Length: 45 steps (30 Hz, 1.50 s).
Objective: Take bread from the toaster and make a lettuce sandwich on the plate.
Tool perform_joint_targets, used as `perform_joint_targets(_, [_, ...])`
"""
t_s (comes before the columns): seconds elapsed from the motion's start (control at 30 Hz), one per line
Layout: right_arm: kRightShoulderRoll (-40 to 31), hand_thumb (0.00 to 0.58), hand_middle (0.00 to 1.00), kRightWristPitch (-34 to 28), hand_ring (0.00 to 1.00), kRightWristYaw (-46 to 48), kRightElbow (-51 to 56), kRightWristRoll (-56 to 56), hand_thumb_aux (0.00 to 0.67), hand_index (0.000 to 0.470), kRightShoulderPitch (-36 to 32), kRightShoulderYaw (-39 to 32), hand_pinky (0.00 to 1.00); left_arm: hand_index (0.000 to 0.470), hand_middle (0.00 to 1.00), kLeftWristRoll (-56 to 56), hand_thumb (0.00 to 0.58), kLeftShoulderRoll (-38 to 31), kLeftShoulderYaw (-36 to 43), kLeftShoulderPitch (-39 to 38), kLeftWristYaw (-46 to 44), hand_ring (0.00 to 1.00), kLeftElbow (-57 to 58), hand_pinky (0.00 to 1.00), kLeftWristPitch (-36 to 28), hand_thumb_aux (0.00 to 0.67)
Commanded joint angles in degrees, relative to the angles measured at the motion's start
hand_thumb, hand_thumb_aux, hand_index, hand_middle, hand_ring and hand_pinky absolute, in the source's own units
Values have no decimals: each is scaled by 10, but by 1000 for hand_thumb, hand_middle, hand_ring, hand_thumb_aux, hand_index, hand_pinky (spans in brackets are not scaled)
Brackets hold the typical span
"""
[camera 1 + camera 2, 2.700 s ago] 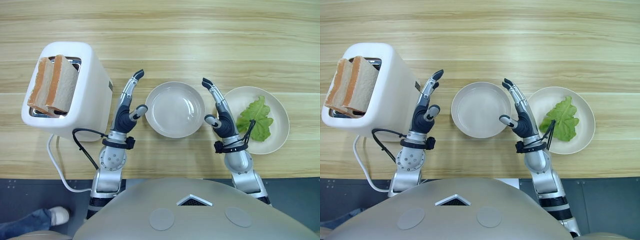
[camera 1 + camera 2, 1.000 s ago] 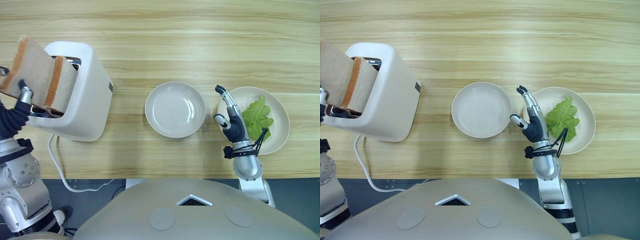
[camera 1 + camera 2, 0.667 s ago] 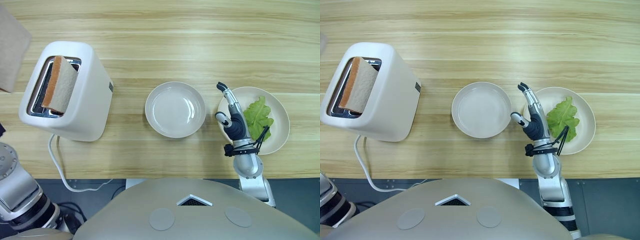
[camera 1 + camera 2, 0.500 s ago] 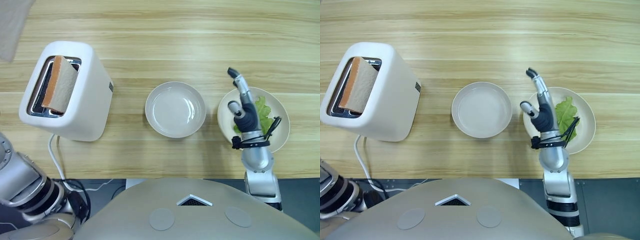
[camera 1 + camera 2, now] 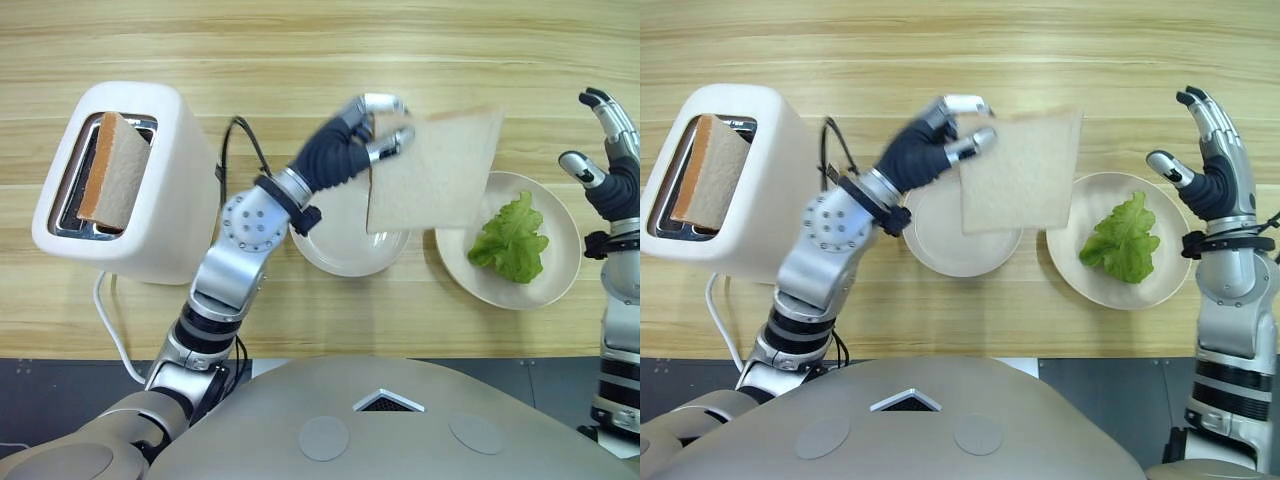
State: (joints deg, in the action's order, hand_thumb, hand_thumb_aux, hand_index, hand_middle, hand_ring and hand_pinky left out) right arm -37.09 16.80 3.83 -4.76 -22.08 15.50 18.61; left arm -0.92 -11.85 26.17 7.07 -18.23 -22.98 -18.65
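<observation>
A pale wooden bench (image 5: 400, 60) carries a white toaster (image 5: 180, 190), well off to the left of the robot's left hand (image 5: 350, 150), with one slice of bread (image 5: 112, 170) standing upright in its slot. The left hand hovers over the far rim of a white plate (image 5: 335, 255) and pinches a second bread slice (image 5: 435, 170) by its left edge. That slice hangs in the air just right of the hand, over the plate's right side and the gap beyond it. A beige plate (image 5: 555, 280) lies between the two hands, near the left of the right hand (image 5: 615, 180), and holds a single green lettuce leaf (image 5: 512, 240). The right hand is raised beside that plate's right rim, fingers spread and gripping nothing.
</observation>
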Motion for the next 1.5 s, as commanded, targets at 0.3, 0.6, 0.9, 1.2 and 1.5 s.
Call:
perform_joint_targets(0.3, [-78,0,0,183,0,-101,287,-91,0,0,-39,-77,0,470,1000,-84,580,-38,-34,4,14,1000,131,1000,82,670])
perform_joint_targets(0.6, [-107,0,0,231,0,-153,374,-113,0,0,-76,-120,0,470,1000,-101,580,-50,-35,-23,-4,1000,155,1000,72,670])
perform_joint_targets(0.9, [-143,0,0,236,0,-226,382,-167,0,0,-86,-146,0,470,1000,-106,580,-52,-39,-33,-25,1000,151,1000,35,670])
perform_joint_targets(1.2, [-151,0,0,239,0,-242,397,-172,0,0,-101,-178,0,0,0,-185,0,-76,-32,-31,-1,0,138,0,39,0])
perform_joint_targets(1.5, [-167,0,0,241,0,-268,414,-196,0,0,-115,-208,0,0,0,-362,0,-134,-23,-22,-23,0,-27,0,-9,0])
